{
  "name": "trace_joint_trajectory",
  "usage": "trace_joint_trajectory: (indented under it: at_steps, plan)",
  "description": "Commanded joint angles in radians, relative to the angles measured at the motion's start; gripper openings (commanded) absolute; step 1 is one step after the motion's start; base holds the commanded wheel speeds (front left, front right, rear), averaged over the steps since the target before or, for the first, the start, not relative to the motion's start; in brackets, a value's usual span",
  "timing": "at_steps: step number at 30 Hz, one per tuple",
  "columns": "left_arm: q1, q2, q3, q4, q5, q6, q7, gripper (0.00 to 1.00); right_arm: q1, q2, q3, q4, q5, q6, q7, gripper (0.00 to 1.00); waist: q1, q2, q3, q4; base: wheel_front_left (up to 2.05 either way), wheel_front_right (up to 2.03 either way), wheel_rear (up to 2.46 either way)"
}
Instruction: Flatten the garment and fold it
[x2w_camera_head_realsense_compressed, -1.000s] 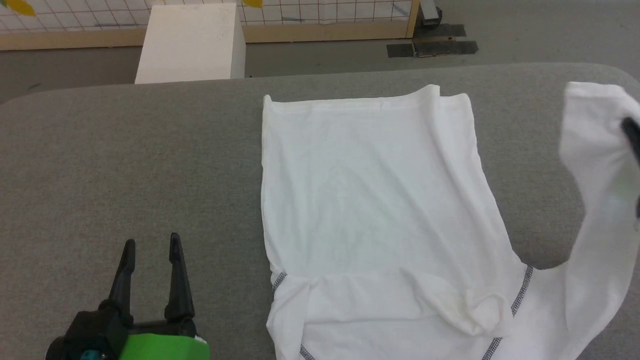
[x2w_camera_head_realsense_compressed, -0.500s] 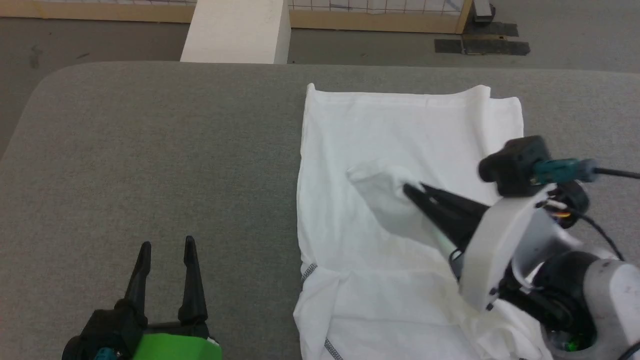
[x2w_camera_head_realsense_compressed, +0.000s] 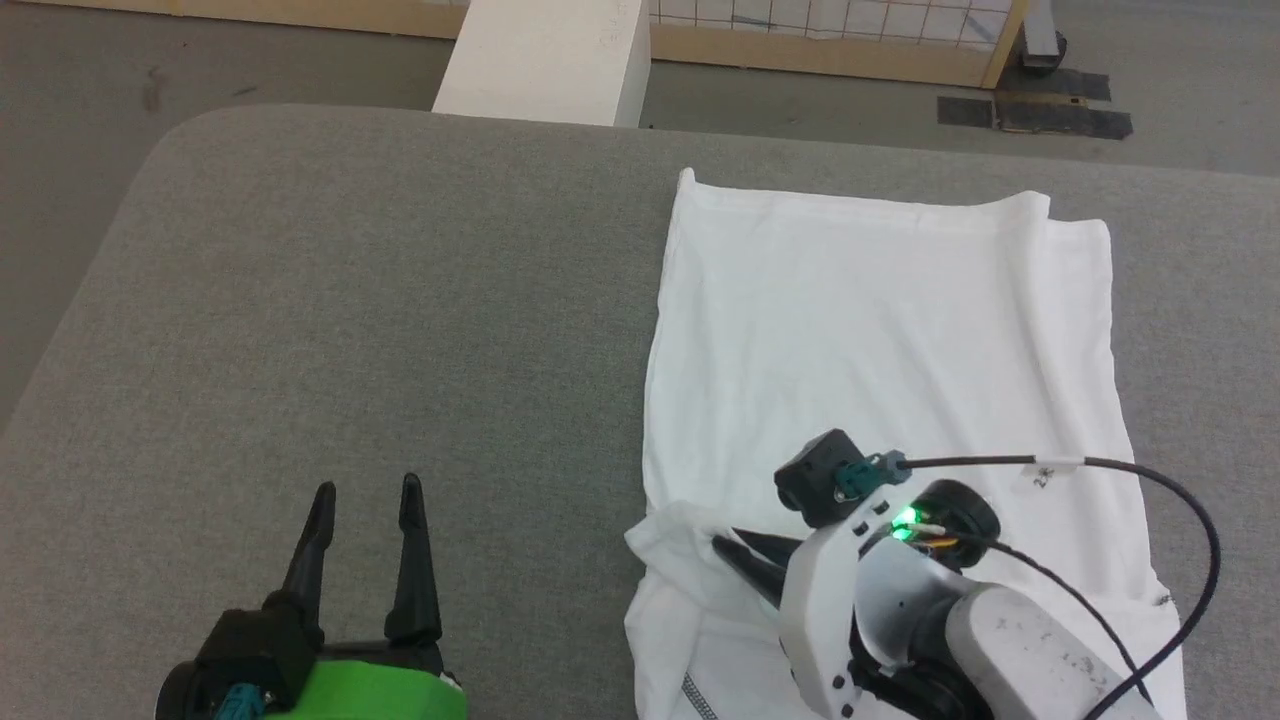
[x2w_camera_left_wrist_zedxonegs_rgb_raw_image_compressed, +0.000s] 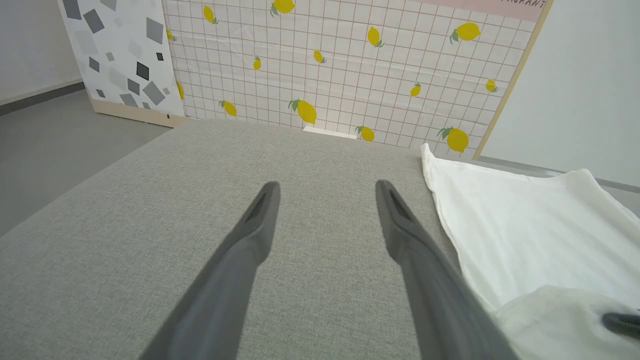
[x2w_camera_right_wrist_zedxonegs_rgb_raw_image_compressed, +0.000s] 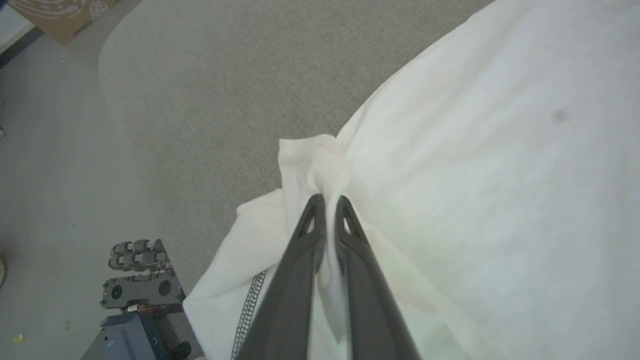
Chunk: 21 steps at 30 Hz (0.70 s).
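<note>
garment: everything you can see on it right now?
The garment is thin white fabric, lying mostly flat on the grey padded table, its body a rough rectangle with a lengthwise fold along its right side. Grey zigzag stitching shows at the near end. The right gripper is shut on a bunched piece of it at the near left corner.

A white shirt (x2w_camera_head_realsense_compressed: 880, 330) lies on the grey table (x2w_camera_head_realsense_compressed: 400, 300). The right gripper (x2w_camera_head_realsense_compressed: 722, 546), fingers together, pinches its bunched near-left corner. The left gripper (x2w_camera_head_realsense_compressed: 367, 483), fingers apart, hovers over bare table.
</note>
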Motion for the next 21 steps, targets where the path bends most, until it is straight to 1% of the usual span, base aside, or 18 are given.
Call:
trace_joint_trajectory:
  at_steps: [1, 4, 7, 11, 15, 16, 19, 21]
  plan:
    - [-0.023, -0.004, -0.003, 0.006, -0.007, -0.007, -0.003, 1.00, -0.023, 0.008, 0.012, 0.027, -0.010, -0.001, -0.022, 1.00, 0.0000, 0.0000, -0.005, 0.002, 0.00, 0.00, 0.00]
    - [-0.027, -0.001, -0.007, 0.012, -0.006, -0.008, -0.001, 1.00, -0.043, 0.027, 0.015, 0.077, -0.001, -0.001, -0.067, 1.00, 0.0000, 0.0000, -0.010, -0.005, 0.00, 0.00, 0.00]
    - [-0.027, 0.002, -0.006, 0.010, -0.005, -0.005, 0.001, 1.00, -0.065, 0.037, -0.005, 0.080, 0.020, -0.001, -0.098, 1.00, 0.0000, 0.0000, -0.015, -0.019, 0.00, 0.00, 0.00]
    - [-0.024, 0.008, -0.004, -0.002, -0.002, 0.002, 0.005, 1.00, -0.075, 0.030, -0.099, 0.036, 0.038, -0.001, -0.123, 1.00, 0.0000, 0.0000, -0.019, -0.045, 0.00, 0.00, 0.00]
    - [-0.020, 0.018, 0.001, -0.018, 0.000, 0.007, 0.011, 1.00, -0.046, 0.003, -0.249, -0.050, 0.009, -0.001, -0.143, 1.00, 0.0000, 0.0000, -0.021, -0.072, 0.00, 0.00, 0.00]
    - [-0.019, 0.019, 0.001, -0.023, 0.002, 0.009, 0.012, 1.00, -0.027, 0.000, -0.303, -0.075, -0.001, -0.001, -0.150, 1.00, 0.0000, 0.0000, -0.022, -0.079, 0.00, 0.00, 0.00]
    - [-0.011, 0.021, 0.002, -0.034, 0.003, 0.015, 0.013, 1.00, 0.041, 0.000, -0.448, -0.144, -0.031, -0.001, -0.168, 1.00, 0.0000, 0.0000, -0.030, -0.099, 0.00, 0.00, 0.00]
    - [-0.005, 0.021, 0.002, -0.042, 0.003, 0.018, 0.012, 1.00, 0.099, 0.013, -0.555, -0.191, -0.062, -0.001, -0.184, 1.00, 0.0000, 0.0000, -0.033, -0.113, 0.00, 0.00, 0.00]
